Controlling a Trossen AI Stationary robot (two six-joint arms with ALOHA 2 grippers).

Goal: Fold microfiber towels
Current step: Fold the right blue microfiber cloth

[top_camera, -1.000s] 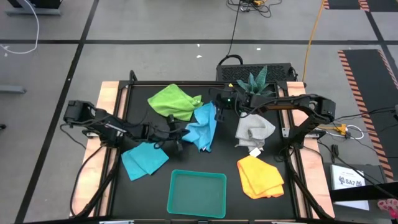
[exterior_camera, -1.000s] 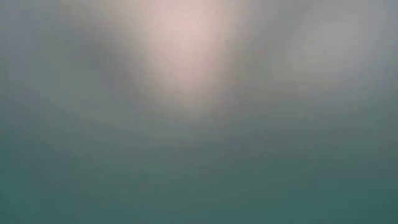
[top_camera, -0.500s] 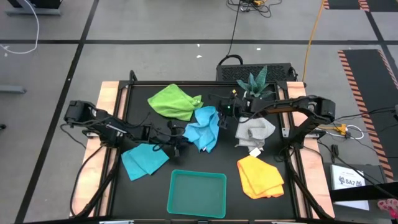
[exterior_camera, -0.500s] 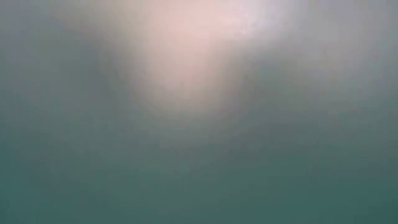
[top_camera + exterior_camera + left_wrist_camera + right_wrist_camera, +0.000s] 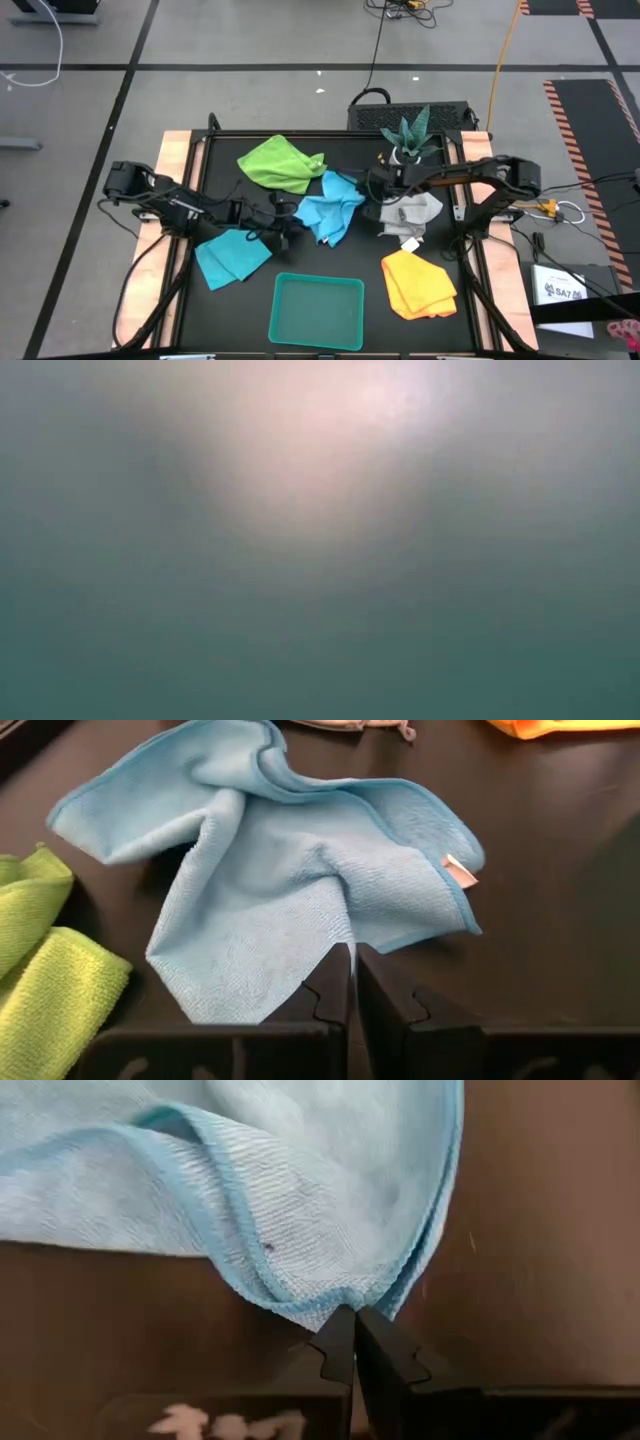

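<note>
A light blue microfiber towel [image 5: 330, 208] lies rumpled on the black table between my two grippers. My left gripper [image 5: 287, 228] is shut on its left near edge, and my right gripper [image 5: 368, 188] is shut on its right far edge. Lying loose on the table are a lime green towel [image 5: 280, 162], a turquoise towel [image 5: 232, 257], a pale grey towel [image 5: 410, 210] and a yellow-orange towel [image 5: 418, 283]. The low view shows only blur. My left gripper pinches a point of the blue towel's edge [image 5: 335, 942] between its two fingers, coming in slanting down from the table's left. The towel spreads away from the fingers in folds on the table. My right gripper pinches a small fold of the towel's hemmed edge [image 5: 338, 1302] between its two fingertips [image 5: 335, 1342], slanting steeply down from the right. Two hemmed edges run together into the fingers. The cloth fans out from there, slack.
A teal plastic tray [image 5: 318, 310] stands at the near edge in the middle. A potted plant [image 5: 410, 135] stands at the far edge behind my right arm. The grey towel lies right beside my right gripper, and the green towel [image 5: 40, 980] lies close to the blue one.
My right gripper has gone down and toward the table's right and near side, tipping more steeply downward, with the towel's edge in its fingers. The blue towel, a narrow raised bunch before, now lies wider and lower across the table. The end at my left gripper has stayed.
</note>
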